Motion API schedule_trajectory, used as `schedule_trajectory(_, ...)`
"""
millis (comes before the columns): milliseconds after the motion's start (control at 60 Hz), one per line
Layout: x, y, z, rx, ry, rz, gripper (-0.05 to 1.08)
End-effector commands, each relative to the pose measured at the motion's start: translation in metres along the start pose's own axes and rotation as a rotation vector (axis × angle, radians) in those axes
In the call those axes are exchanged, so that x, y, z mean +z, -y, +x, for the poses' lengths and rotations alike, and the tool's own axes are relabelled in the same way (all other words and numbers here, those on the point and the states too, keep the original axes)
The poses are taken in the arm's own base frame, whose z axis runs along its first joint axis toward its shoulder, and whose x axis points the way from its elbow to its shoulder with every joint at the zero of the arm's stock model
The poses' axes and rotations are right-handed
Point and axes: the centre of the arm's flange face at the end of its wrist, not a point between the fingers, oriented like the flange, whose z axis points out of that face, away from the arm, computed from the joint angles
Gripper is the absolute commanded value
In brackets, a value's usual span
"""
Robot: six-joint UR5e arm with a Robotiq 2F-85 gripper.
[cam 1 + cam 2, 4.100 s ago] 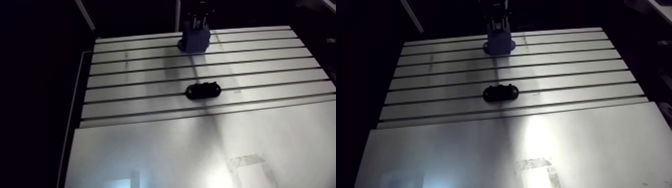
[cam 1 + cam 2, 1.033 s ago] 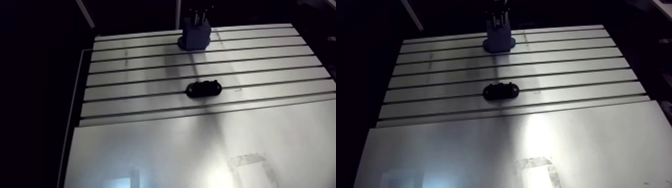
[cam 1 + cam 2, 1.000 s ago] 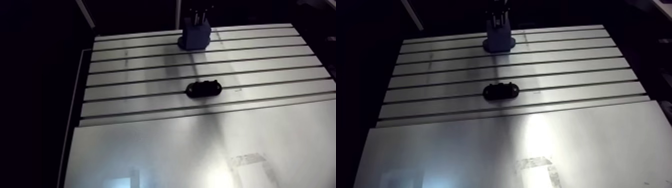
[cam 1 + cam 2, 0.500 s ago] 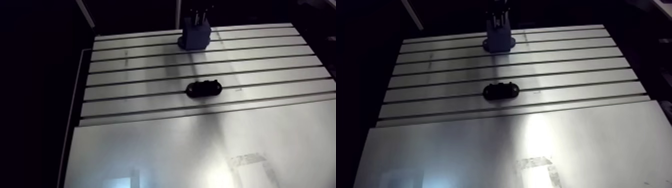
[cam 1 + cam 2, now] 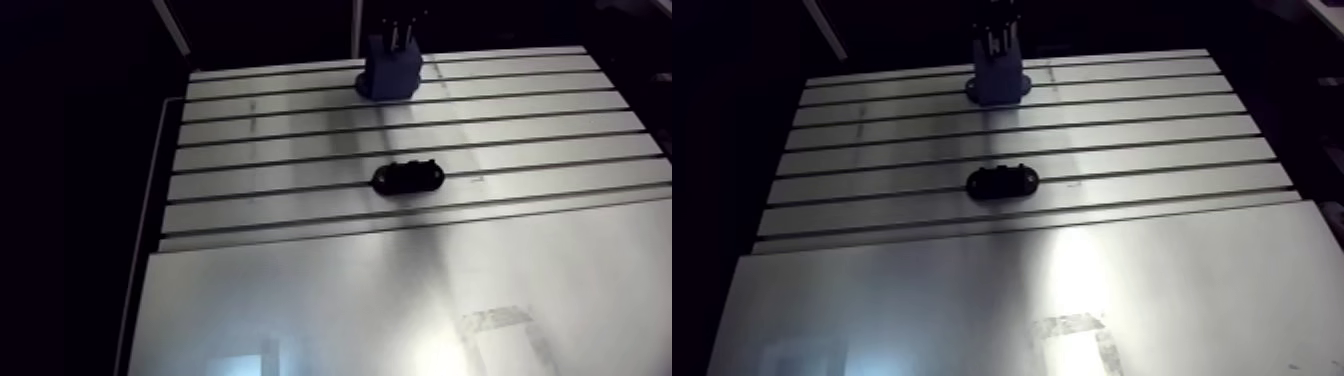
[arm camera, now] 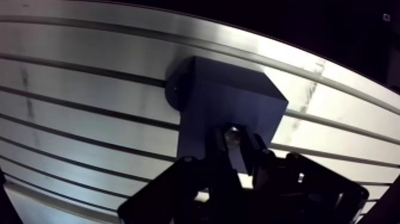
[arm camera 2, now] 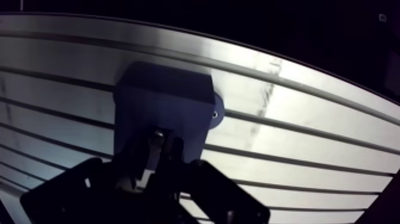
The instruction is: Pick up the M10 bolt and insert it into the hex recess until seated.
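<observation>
Claw (image 6: 237, 145) clamps M10 bolt (image 6: 232, 136) over blue block (image 6: 229, 98).

The slotted aluminium table (image 5: 280, 190) bears a blue block (image 5: 390, 78) at its far edge, a black oval part (image 5: 407, 178) mid-table.

The block (image 5: 390, 75) stands near the table's (image 5: 300, 290) far edge — the tool (image 6: 238, 152) right above it, the bolt (image 6: 231, 136) pinched between its fingers. An oval fixture (image 5: 407, 177) lies mid-table, well apart, in front.
</observation>
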Motion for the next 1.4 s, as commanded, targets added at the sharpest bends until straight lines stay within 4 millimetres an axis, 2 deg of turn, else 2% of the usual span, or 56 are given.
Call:
schedule_trajectory(17, -0.0001, -0.0008, -0.0005, -0.036, 0.002, -0.003, 0.74)
schedule_trajectory(1400, -0.0023, 0.0021, -0.0008, -0.203, 0.006, -0.019, 0.74)
